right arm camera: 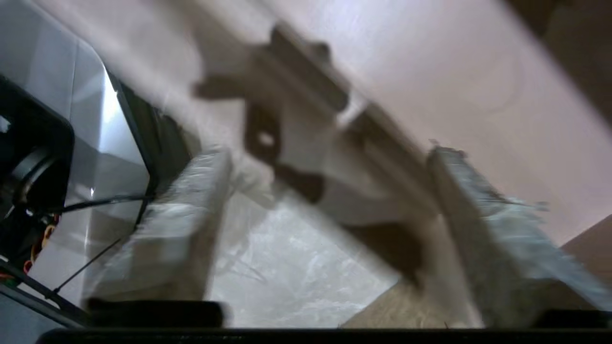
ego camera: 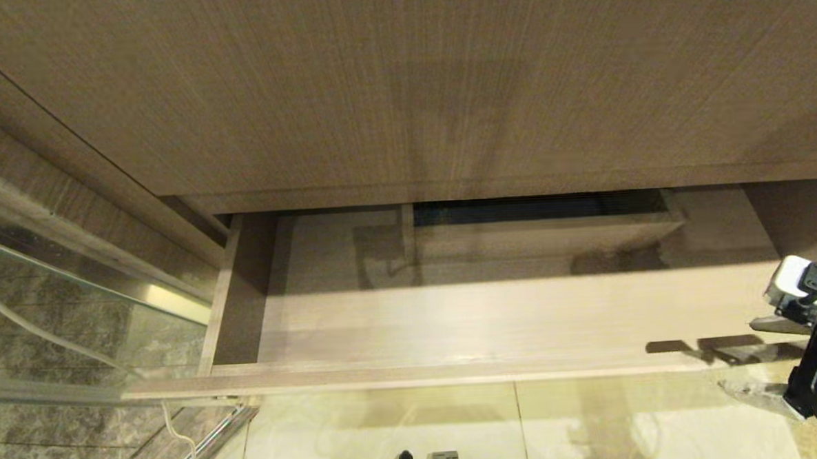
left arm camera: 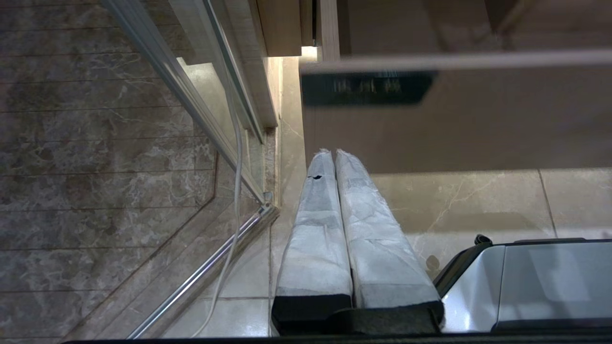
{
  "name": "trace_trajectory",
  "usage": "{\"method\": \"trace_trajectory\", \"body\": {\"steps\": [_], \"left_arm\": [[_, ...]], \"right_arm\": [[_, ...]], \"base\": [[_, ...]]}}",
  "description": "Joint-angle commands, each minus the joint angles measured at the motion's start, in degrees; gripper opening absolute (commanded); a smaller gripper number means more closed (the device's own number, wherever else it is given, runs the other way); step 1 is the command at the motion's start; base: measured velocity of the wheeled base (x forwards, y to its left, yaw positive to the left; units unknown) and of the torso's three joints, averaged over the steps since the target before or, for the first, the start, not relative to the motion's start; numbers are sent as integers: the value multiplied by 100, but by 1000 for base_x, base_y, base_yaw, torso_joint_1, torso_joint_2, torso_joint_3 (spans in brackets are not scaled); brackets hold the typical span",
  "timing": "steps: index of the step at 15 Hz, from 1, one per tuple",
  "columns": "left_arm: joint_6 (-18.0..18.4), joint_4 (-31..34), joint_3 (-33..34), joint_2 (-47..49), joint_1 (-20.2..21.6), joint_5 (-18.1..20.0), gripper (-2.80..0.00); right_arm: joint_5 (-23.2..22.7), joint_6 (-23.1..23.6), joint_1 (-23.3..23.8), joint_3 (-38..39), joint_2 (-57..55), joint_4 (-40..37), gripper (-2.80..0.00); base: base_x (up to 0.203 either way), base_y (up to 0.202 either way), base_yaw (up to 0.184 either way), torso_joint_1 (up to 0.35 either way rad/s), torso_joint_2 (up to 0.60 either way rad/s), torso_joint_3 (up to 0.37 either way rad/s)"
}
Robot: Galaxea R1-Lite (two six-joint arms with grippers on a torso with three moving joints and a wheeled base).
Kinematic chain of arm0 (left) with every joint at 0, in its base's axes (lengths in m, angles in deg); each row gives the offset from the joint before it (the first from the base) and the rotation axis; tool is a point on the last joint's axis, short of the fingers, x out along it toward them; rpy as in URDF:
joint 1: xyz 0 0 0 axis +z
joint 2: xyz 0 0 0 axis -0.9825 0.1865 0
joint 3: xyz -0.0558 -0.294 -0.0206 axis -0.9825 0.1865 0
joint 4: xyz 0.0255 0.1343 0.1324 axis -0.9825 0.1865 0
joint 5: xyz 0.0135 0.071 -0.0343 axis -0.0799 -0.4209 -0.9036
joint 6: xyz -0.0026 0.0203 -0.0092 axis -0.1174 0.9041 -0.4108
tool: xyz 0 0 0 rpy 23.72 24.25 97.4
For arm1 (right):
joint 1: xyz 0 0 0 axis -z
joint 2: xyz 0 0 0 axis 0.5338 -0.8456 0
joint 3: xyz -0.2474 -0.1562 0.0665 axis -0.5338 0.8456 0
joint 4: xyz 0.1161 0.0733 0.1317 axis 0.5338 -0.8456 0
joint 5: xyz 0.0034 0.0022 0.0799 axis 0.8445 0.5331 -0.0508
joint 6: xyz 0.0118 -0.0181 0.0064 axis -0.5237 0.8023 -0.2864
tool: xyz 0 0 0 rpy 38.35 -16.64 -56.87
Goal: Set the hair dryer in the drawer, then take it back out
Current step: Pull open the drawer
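Observation:
The drawer is pulled out below the vanity, its light wood floor bare across the part I can see. A small boxed notch stands at its back. The hair dryer is out of view in every picture. My right gripper hangs at the drawer's right end, over the front rim, open with nothing between its fingers. In the right wrist view the right gripper points at the drawer, where its own shadow falls. My left gripper is parked low in front of the drawer front, shut and empty.
The vanity's wood front overhangs the drawer. A glass shower door with a metal rail and a thin white cord stands on the left. Pale marble floor lies below, with my own base close by.

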Motion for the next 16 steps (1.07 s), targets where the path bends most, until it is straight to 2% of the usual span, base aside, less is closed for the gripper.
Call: {"method": "trace_trajectory", "body": {"steps": [1,6,16], "left_arm": [[0,-2,-5,-7,0,0,-280],[0,6,2,-2,0,0,-280],[0,6,-4,-7,0,0,-280]], "right_arm": [[-82,22,54,-112,105,-34,-280],[-51,-3,105,-903,454,-417,-280],[-48,-15,149,-729,757,-691,-280]], "base": [[0,0,0,0,0,0],[0,0,0,0,0,0],[0,0,0,0,0,0]]}}
